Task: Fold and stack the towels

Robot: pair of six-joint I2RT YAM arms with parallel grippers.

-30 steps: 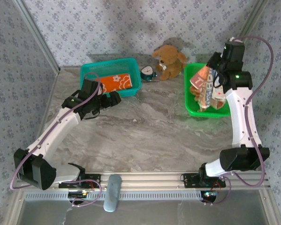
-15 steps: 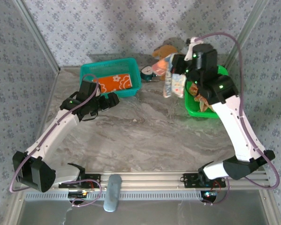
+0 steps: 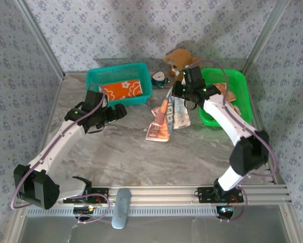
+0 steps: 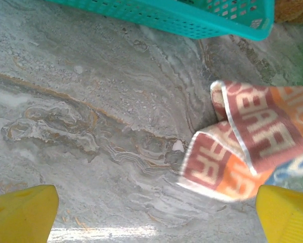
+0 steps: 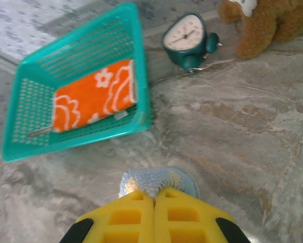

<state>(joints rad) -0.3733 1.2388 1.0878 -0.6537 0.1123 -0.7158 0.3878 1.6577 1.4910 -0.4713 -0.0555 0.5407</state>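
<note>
open table (image 3: 141, 162) nearside, towel (image 3: 164, 119) centre, basket (image 3: 116, 72) behind

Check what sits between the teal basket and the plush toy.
A small teal alarm clock, seen in the top external and right wrist views.

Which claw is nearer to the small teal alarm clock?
Right. The right claw, pinching a blue-grey towel, is just beside the clock; the left claw is farther, by the teal plastic basket.

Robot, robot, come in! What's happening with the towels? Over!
Left gripper open over table. Right gripper shut on towel bundle, bundle draped onto table. Orange towel in teal basket. Nothing in the way.
</note>
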